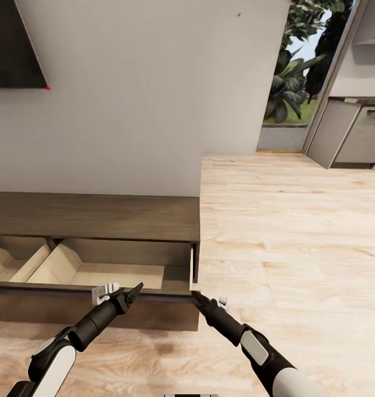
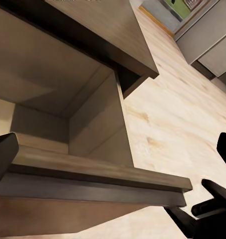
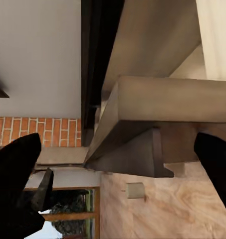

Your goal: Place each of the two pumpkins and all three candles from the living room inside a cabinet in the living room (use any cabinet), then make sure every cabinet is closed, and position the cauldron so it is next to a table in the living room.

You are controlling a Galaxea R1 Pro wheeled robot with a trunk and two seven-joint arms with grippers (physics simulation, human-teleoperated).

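Under the wall-hung TV [image 1: 14,44], the cabinet [image 1: 94,216] stood with its end drawer [image 1: 116,273] pulled out, its visible compartments bare. The left gripper [image 1: 133,293] and right gripper [image 1: 198,298] sat at the drawer front, fingers spread, holding nothing, seemingly poised to push it shut.

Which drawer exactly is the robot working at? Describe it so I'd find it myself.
Find the black TV on the white wall; under it runs a long dark wood cabinet. The drawer is pulled out at its end nearest the glass door, showing pale beige insides, both grippers at its front edge.
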